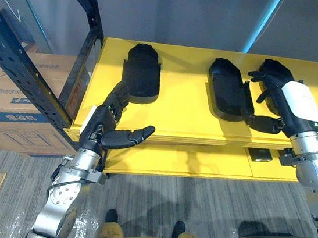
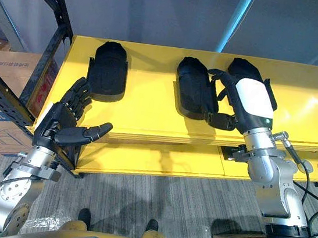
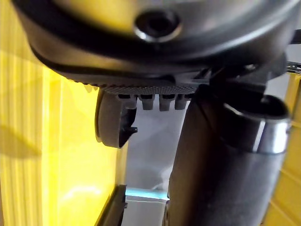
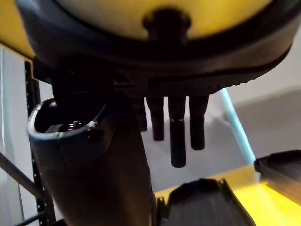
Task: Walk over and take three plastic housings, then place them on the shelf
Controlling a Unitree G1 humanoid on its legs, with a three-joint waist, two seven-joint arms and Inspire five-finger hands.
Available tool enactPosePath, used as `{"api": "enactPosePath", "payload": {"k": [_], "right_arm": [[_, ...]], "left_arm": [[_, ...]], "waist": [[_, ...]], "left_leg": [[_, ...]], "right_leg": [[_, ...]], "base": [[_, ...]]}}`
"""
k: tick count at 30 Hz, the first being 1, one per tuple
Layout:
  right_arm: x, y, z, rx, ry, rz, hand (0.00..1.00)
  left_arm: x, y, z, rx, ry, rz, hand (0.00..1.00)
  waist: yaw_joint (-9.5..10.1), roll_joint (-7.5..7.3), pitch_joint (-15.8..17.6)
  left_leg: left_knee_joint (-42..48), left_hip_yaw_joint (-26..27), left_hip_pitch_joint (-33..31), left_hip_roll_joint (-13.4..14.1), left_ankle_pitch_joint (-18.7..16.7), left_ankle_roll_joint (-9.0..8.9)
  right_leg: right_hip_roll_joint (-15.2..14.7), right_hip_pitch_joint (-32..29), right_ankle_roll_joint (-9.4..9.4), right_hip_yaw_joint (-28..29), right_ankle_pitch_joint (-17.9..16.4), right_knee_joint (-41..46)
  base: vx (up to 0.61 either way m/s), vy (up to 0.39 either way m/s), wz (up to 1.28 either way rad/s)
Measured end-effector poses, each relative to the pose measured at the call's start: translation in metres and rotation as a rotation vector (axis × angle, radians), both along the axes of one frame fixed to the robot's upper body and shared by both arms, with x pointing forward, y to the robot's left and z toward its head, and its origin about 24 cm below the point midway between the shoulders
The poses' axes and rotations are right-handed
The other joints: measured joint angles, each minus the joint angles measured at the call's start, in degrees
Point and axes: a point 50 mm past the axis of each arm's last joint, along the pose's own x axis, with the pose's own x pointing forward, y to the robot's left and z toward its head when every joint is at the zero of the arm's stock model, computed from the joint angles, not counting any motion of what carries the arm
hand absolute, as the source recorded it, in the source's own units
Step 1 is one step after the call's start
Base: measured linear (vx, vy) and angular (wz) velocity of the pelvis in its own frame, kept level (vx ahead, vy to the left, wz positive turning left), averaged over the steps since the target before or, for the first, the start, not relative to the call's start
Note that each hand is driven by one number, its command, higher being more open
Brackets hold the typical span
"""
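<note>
Plastic housings (image 1: 227, 90) lie ungrasped on the yellow surface (image 1: 176, 118): one ahead of the open left hand (image 1: 102, 128), one beside and one under the spread-fingered right hand (image 1: 299, 102), so all three are already on the shelf.

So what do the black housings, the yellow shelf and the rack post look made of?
Housings: matt black moulded plastic, judging by the rounded shell shape and dull, even sheen. Shelf: a smooth, glossy yellow coating that throws back light. Whether it covers painted metal or board, I cannot tell. Rack post: probably dark painted steel, given its thin, straight, angular section.
</note>
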Motion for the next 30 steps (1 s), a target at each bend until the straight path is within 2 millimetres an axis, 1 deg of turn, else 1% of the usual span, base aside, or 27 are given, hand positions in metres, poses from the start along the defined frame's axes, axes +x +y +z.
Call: {"api": "enactPosePath", "payload": {"k": [4, 10, 15, 18, 20, 21, 22, 24, 27, 29, 30], "right_arm": [[0.002, 0.003, -0.008, -0.007, 0.071, 0.008, 1.00], [0.005, 0.007, -0.024, -0.005, 0.154, 0.002, 1.00], [0.011, 0.001, -0.035, -0.003, 0.210, -0.027, 1.00], [0.020, 0.003, -0.032, -0.018, 0.211, -0.022, 1.00], [0.023, 0.003, -0.029, -0.040, 0.212, -0.017, 1.00], [0.028, 0.002, -0.025, -0.053, 0.209, -0.018, 1.00], [0.032, 0.002, -0.022, -0.061, 0.202, -0.020, 1.00], [0.038, 0.002, -0.016, -0.057, 0.188, -0.025, 1.00], [0.044, 0.002, -0.008, -0.069, 0.169, -0.023, 1.00], [0.045, -0.001, -0.001, -0.087, 0.164, -0.024, 1.00], [0.048, -0.002, 0.002, -0.103, 0.164, -0.027, 0.00]], "left_arm": [[-0.004, 0.001, -0.004, 0.000, 0.024, 0.006, 1.00], [-0.005, 0.002, -0.005, 0.000, 0.027, 0.011, 1.00], [-0.005, 0.002, -0.005, 0.001, 0.028, 0.021, 1.00], [-0.004, 0.003, -0.004, 0.001, 0.025, 0.026, 1.00], [-0.004, 0.002, -0.004, 0.001, 0.024, 0.026, 1.00], [-0.003, 0.003, -0.003, 0.002, 0.021, 0.030, 1.00], [-0.002, 0.003, -0.002, 0.003, 0.018, 0.033, 1.00], [-0.002, 0.003, -0.002, 0.002, 0.017, 0.040, 1.00], [0.000, 0.004, 0.000, 0.002, 0.008, 0.043, 1.00], [0.002, 0.003, 0.002, 0.002, -0.003, 0.041, 1.00], [0.004, 0.003, 0.004, 0.002, -0.014, 0.039, 1.00]], "waist": [[-0.06, -0.01, 0.0], [0.15, -0.07, 0.0], [0.25, -0.45, 0.3], [0.16, -0.81, 0.9], [0.21, -0.83, 1.1], [0.28, -0.82, 1.7], [0.43, -0.71, 2.6], [0.38, -0.55, 3.1], [0.88, -0.27, 4.4], [1.03, -0.14, 4.7], [1.15, -0.14, 5.0]], "left_leg": [[0.0, 0.1, -0.1, 0.0, 0.0, 0.00], [0.2, -0.6, -1.1, 0.0, 0.1, 0.03], [0.3, -1.0, -1.5, 0.0, 0.1, 0.04], [1.1, -1.2, -2.3, 0.0, 0.0, 0.01], [1.5, -1.3, -3.0, 0.0, -0.1, 0.06], [1.8, -1.4, -3.2, 0.1, -0.2, 0.09], [2.3, -1.4, -3.3, 0.1, -0.3, 0.13], [2.7, -1.8, -4.0, 0.1, -0.4, 0.18], [3.4, -1.8, -4.4, 0.1, -0.7, 0.19], [3.9, -2.1, -5.1, 0.1, -0.7, 0.22], [4.2, -2.3, -5.3, 0.1, -0.7, 0.21]], "right_leg": [[0.0, 0.0, 0.00, 0.0, 0.0, -0.2], [0.0, -0.5, -0.01, -0.5, 0.0, -0.2], [0.0, -0.6, 0.00, -0.8, 0.0, -0.2], [0.0, -1.0, 0.00, -0.9, 0.0, -0.1], [0.0, -1.5, 0.01, -0.9, 0.0, 0.1], [-0.1, -1.6, 0.01, -0.9, 0.0, 0.2], [-0.1, -1.5, 0.01, -0.9, 0.0, 0.4], [-0.1, -1.8, 0.00, -1.2, 0.0, 0.4], [-0.1, -1.9, -0.02, -1.2, 0.1, 0.5], [-0.1, -2.3, -0.07, -1.4, 0.1, 0.5], [-0.1, -2.3, -0.08, -1.5, 0.1, 0.5]], "base": [[0.00, 0.000, 0.00], [0.00, 0.000, 0.04], [0.00, -0.001, 0.05], [0.00, 0.000, 0.00], [0.00, 0.000, 0.00], [0.00, 0.000, 0.00], [0.00, 0.000, 0.00], [-0.03, 0.004, 0.05], [-0.01, 0.001, 0.01], [-0.01, 0.004, 0.06], [0.00, -0.002, 0.05]]}}
